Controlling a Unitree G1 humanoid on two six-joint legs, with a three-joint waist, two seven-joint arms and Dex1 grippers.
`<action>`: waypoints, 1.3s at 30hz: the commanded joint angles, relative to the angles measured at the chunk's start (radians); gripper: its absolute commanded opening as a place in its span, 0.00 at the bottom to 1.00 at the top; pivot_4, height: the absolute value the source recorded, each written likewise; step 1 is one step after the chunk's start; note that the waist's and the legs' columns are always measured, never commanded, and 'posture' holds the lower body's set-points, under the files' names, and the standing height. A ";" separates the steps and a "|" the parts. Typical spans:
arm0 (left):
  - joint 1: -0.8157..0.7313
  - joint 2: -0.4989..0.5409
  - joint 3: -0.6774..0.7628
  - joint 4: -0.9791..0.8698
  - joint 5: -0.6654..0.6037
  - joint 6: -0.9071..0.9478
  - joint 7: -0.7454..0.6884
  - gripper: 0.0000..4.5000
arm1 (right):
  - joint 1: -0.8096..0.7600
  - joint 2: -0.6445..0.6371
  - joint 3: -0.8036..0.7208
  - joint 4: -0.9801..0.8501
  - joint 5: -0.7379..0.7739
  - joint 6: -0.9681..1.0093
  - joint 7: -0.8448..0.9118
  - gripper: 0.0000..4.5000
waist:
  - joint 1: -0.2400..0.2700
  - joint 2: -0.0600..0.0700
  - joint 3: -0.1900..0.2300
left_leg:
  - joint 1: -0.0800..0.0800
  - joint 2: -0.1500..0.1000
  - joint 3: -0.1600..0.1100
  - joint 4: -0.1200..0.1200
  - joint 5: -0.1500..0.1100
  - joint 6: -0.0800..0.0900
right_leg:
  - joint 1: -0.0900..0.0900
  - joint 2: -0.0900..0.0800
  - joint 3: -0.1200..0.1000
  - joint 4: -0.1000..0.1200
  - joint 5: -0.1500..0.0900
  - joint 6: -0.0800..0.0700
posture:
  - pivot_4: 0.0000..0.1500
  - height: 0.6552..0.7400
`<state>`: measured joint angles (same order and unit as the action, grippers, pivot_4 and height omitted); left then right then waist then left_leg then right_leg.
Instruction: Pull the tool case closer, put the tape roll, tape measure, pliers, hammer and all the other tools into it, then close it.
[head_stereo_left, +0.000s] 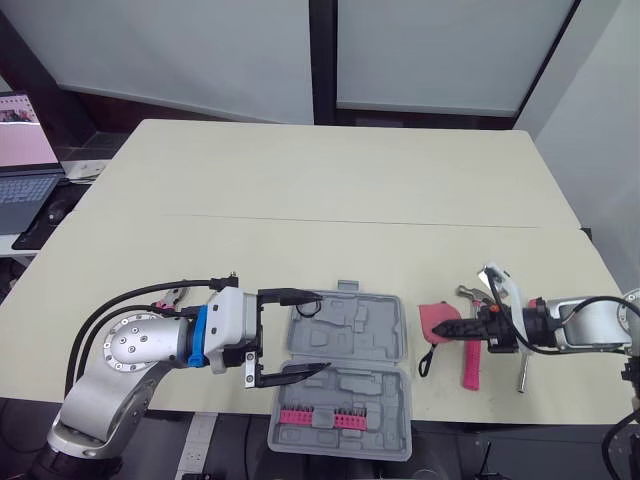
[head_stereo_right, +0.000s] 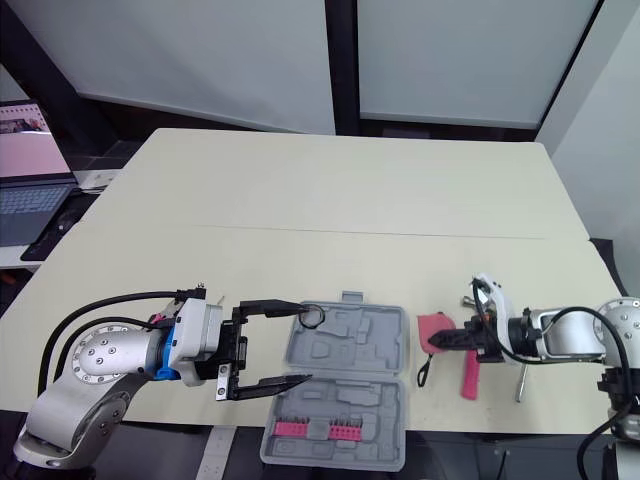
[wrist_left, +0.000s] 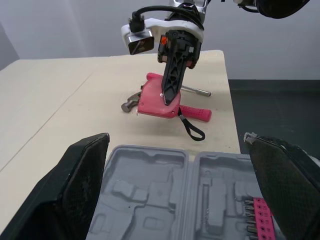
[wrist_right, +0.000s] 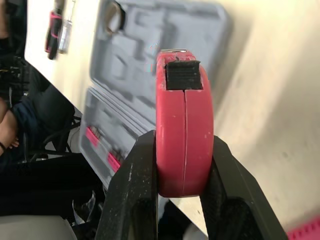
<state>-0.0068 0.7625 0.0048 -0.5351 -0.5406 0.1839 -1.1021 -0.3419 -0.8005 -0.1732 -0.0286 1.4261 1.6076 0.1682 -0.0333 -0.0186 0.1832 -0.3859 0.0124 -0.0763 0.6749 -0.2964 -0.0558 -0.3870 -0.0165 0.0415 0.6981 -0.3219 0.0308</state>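
Case (head_stereo_left: 350, 335): grey, open, both halves lying flat at the near edge of the worktop (head_stereo_left: 330, 200), roughly midway between the two arms. The moulded recesses are mostly bare. A pink bit strip (head_stereo_left: 322, 417) sits in the near half. A small ring-shaped item (head_stereo_right: 313, 315) lies in the far left corner of the far half; what it is cannot be told.

Tape measure (head_stereo_left: 432, 316): pink, just beside the case's right edge and outside it. It is gripped across its flat sides by the right end effector (head_stereo_left: 445, 330), whose two fingers are closed against it. Its black strap (head_stereo_left: 425, 362) hangs toward the near edge. The body is held clear of the worktop.

Hammer (head_stereo_left: 470, 368): lies on the worktop right of the tape measure, under the right end effector, pink handle pointing to the near edge, head to the far side. A metal rod (head_stereo_left: 521, 375) lies just right of it.

Left end effector (head_stereo_left: 320, 332): spread wide and holding nothing. It points toward the case's left edge, with one fingertip over the far half near the ring-shaped item and the other over the hinge line.

A pink-handled tool (head_stereo_left: 172, 296) lies on the worktop left of the case, largely hidden behind the left arm.

A laptop (head_stereo_left: 25, 180) stands open on a separate desk at far left.
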 joint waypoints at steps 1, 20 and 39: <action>0.015 0.004 0.001 -0.055 -0.001 -0.006 0.006 1.00 | 0.052 0.019 -0.012 -0.021 -0.058 0.001 -0.030 0.17 | 0.002 0.000 0.000 | 0.000 0.000 0.000 0.000 0.000 0.000 | 0.000 0.000 0.000 0.000 0.000 0.000 | 1.00 1.00; 0.109 0.027 0.023 -0.115 0.000 0.005 0.020 1.00 | 0.153 0.123 0.009 -0.028 -0.010 0.007 -0.146 0.41 | 0.002 0.001 0.000 | 0.001 0.001 0.000 0.000 0.000 0.000 | 0.001 0.003 0.001 -0.001 0.000 0.000 | 1.00 1.00; 0.076 0.008 -0.014 -0.072 0.035 -0.037 0.002 1.00 | 0.236 -0.452 0.132 -0.487 -0.360 -0.411 0.762 0.99 | 0.007 0.005 0.002 | 0.001 0.000 0.000 0.000 0.000 0.000 | 0.001 0.002 -0.002 -0.003 -0.001 0.001 | 1.00 1.00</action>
<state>0.0696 0.7725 -0.0061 -0.5960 -0.5032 0.1660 -1.0924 -0.1397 -1.2240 -0.0371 -0.4410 1.1615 1.3633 0.7583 -0.0260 -0.0137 0.1852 -0.3846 0.0126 -0.0766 0.6739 -0.2968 -0.0555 -0.3848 -0.0141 0.0392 0.6943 -0.3227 0.0321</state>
